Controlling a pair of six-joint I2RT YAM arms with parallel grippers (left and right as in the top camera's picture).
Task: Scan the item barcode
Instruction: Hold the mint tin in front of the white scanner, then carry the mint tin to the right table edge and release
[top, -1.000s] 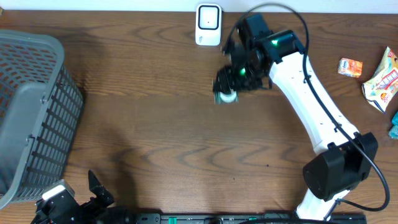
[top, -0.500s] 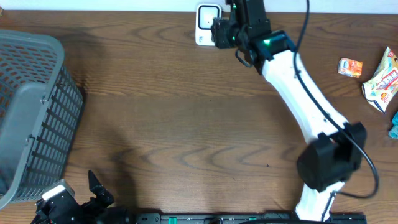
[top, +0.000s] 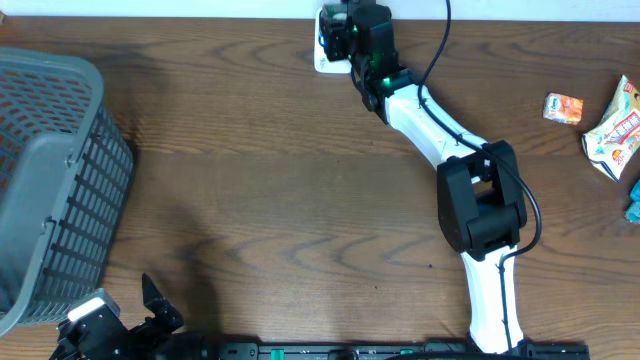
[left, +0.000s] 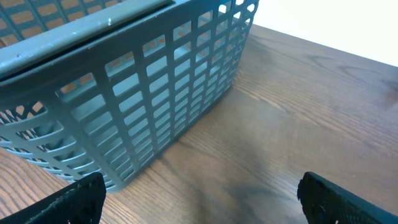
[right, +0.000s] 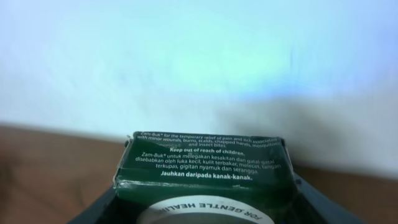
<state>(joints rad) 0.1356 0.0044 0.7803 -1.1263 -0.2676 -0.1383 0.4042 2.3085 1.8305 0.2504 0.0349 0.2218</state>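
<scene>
Far left: the grey basket (top: 45, 150) and, below it, my left gripper (top: 155, 305), parked with its jaws spread wide and nothing between them. Centre: within the last second I have swung the right gripper (top: 345, 30) from mid-table up over the white scanner (top: 322, 62) at the far edge. It is clamped on the green ointment box (right: 205, 165). I judge the barcode pass is now under way. Far right: snack packets (top: 612, 125) lie unmoved.
</scene>
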